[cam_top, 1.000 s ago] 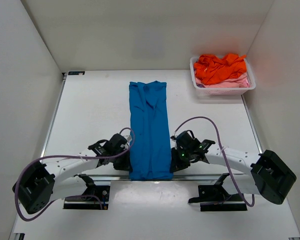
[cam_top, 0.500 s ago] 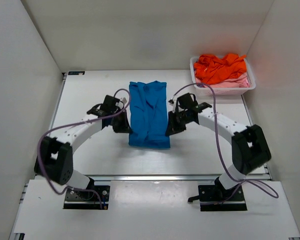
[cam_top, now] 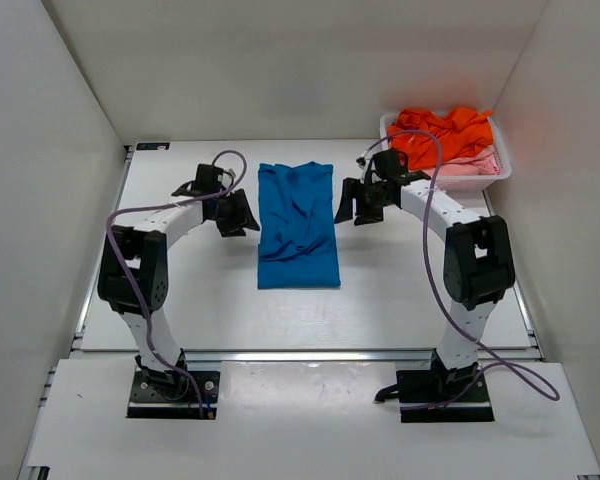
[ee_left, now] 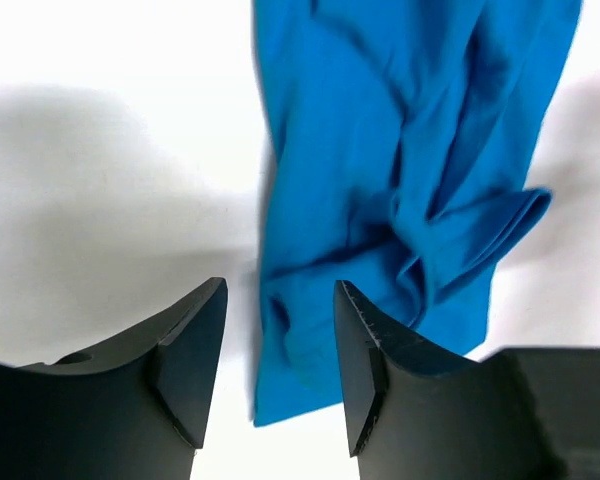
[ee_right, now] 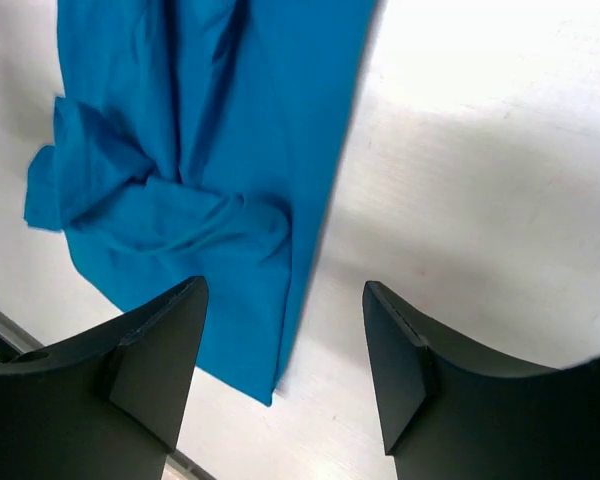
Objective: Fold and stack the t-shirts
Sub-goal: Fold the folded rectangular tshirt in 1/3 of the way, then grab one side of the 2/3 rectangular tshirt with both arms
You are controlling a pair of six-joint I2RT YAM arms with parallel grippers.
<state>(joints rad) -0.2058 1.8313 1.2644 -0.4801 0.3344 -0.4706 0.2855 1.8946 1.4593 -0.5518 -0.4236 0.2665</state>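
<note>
at the near edge the left arm (cam_top: 130, 275) and right arm (cam_top: 475, 265) rise from their mounts and reach away over the white table (cam_top: 180, 300). between them, around the middle of the table, lies the bright blue t-shirt (cam_top: 298, 225), a narrow upright strip running near to far. its near part is fairly smooth with a straight near edge, and its far part is rumpled with creases.

the left gripper (cam_top: 235, 213) sits just beside the shirt's left edge, about level with its middle, and the right gripper (cam_top: 348, 205) sits just beside the right edge a little farther back. neither touches the cloth in the overhead view.

in the left wrist view the left gripper (ee_left: 280, 300) has its fingers (ee_left: 195, 350) parted with nothing between them. bare table and the shirt's edge show through the gap, and the blue t-shirt (ee_left: 400, 150) spreads beyond with a bunched fold.

in the right wrist view the right gripper (ee_right: 285, 290) stands wide apart and empty, with the blue t-shirt (ee_right: 180, 150) under and past its left finger and bare table past the other.

at the far right corner stands the white lattice basket (cam_top: 470, 181), holding a crumpled orange t-shirt (cam_top: 460, 128) on top of a pale pink t-shirt (cam_top: 480, 165).
</note>
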